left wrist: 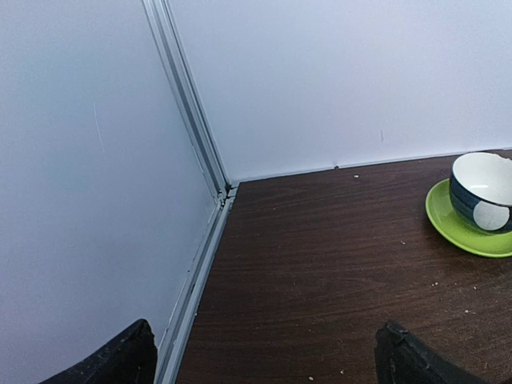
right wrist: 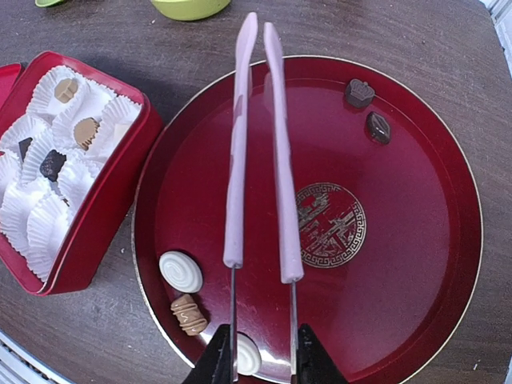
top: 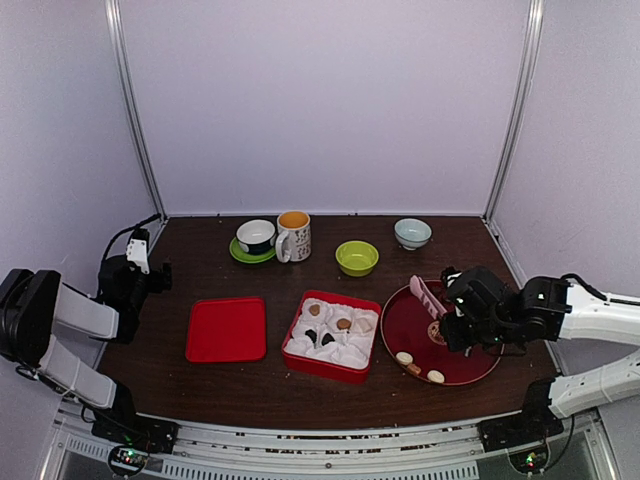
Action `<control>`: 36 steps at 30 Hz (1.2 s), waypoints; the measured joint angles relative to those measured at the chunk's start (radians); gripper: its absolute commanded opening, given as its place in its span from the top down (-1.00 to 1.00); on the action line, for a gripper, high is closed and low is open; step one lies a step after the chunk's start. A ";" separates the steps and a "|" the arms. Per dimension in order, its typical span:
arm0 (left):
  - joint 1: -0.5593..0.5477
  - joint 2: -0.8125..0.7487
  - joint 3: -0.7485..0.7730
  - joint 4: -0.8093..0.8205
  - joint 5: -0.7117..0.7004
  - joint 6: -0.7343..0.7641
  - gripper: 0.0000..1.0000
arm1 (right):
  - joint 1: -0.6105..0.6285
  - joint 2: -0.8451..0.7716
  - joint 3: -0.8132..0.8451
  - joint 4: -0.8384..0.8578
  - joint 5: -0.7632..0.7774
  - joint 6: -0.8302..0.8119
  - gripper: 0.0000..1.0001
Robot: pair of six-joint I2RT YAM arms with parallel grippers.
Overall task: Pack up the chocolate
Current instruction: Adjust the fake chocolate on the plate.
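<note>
Chocolate pieces (right wrist: 180, 272), swirled cream, ribbed caramel, on glossy round red plate (right wrist: 416, 320), others in pleated paper cups (right wrist: 32, 224), right gripper (right wrist: 262, 366) clamped on pink tongs (right wrist: 276, 160), left gripper (left wrist: 260, 364) fingers apart.

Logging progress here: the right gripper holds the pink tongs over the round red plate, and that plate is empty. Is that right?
Not quite: the round red plate is not empty. The right wrist view shows five chocolates on it, two dark, two white, one tan. The right gripper does hold the pink tongs over it.
</note>
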 measured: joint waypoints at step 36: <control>0.000 0.000 0.000 0.000 0.000 0.000 -0.96 | -0.046 -0.050 0.112 -0.311 -0.395 -0.053 0.71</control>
